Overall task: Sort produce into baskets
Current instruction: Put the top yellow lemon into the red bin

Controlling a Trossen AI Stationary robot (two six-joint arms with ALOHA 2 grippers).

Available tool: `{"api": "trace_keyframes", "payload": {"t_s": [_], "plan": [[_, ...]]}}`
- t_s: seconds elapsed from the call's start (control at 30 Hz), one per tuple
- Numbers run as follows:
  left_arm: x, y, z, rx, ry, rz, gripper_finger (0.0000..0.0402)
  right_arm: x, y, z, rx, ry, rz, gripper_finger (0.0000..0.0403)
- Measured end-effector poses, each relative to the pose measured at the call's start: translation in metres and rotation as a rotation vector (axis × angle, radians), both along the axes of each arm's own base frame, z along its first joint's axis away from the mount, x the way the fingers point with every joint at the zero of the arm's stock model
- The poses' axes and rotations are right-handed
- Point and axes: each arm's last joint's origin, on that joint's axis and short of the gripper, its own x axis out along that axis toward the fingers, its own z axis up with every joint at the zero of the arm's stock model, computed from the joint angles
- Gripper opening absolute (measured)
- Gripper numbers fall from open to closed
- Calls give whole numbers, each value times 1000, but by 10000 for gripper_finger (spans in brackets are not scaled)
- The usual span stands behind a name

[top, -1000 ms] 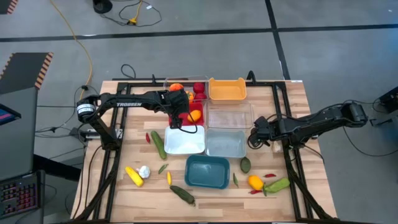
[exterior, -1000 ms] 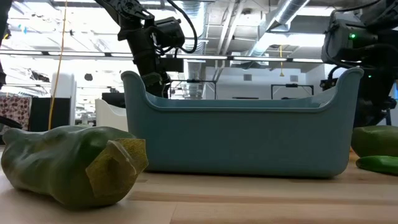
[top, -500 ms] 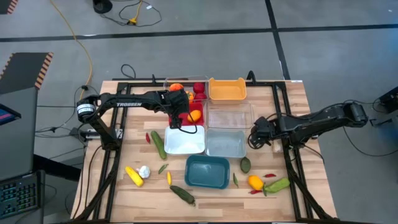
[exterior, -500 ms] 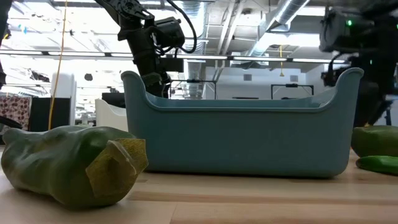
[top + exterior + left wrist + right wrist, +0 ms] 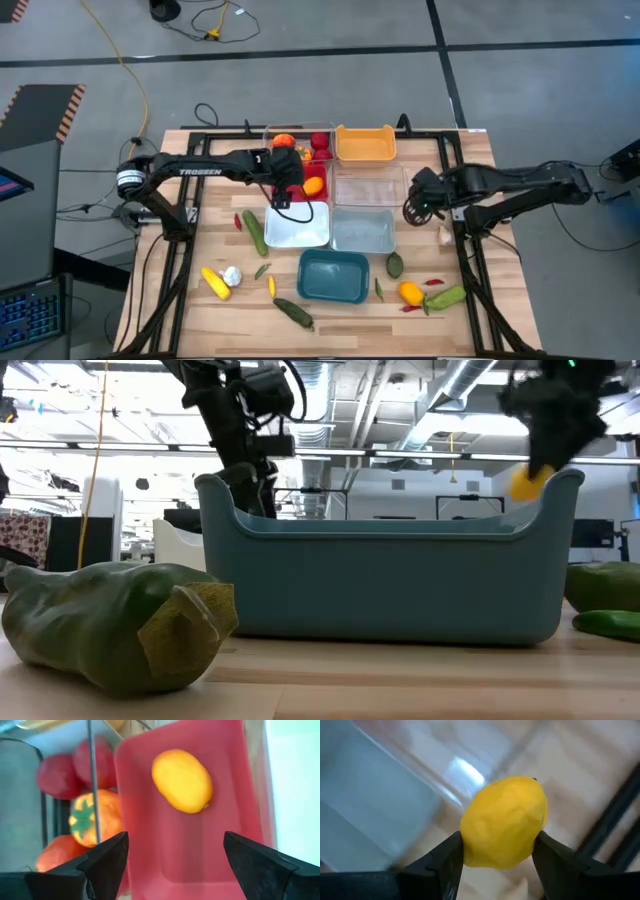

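My right gripper (image 5: pixel 412 208) hangs above the table's right half, just right of the clear basket (image 5: pixel 370 185), shut on a yellow lemon-like fruit (image 5: pixel 504 822), which also shows in the low view (image 5: pixel 524 482). My left gripper (image 5: pixel 175 865) stands open over the red basket (image 5: pixel 318 172), where an orange-yellow fruit (image 5: pixel 182 780) lies on the floor. Nothing is between its fingers. Red and orange tomatoes (image 5: pixel 87 817) lie in the clear basket (image 5: pixel 290 138) beside it. My right gripper pinches the yellow fruit by two opposite sides (image 5: pixel 470 837) between its two fingers. The fingers slant down from the table's right side. The fruit is lifted clear of the table.
The orange (image 5: pixel 365 145), white (image 5: pixel 297 225), pale grey-blue (image 5: pixel 362 230) and teal (image 5: pixel 333 275) baskets fill the middle. Loose cucumbers (image 5: pixel 254 232), chilies, corn (image 5: pixel 215 283), garlic (image 5: pixel 231 274) and a green vegetable (image 5: pixel 110 625) lie along the left and near sides.
My right gripper has risen well above the table with the yellow fruit, which is now lifted clear. My left gripper has risen a little above the red basket, still open.
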Motion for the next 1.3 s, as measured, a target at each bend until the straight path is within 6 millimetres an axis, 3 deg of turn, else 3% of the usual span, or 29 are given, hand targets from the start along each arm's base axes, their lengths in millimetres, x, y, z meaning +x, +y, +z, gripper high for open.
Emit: {"api": "trace_keyframes", "payload": {"t_s": [0.23, 0.4, 0.67, 0.83, 1.0, 1.3], "plan": [[-23, -16, 28, -15, -20, 10, 313, 44, -3, 23, -214, -331, 222, 240], [-41, -29, 45, -64, -40, 65, 313, 85, -4, 22, -363, -423, 374, 240], [-63, -52, 57, -176, -27, 125, 313, 153, -14, -9, -524, -470, 531, 240], [-72, -67, 58, -256, 17, 135, 313, 183, -23, -33, -572, -508, 594, 240], [-76, -80, 58, -273, 57, 131, 313, 202, -33, -52, -612, -546, 590, 240], [-82, -100, 55, -352, 136, 107, 313, 217, -51, -85, -612, -509, 557, 241]]}}
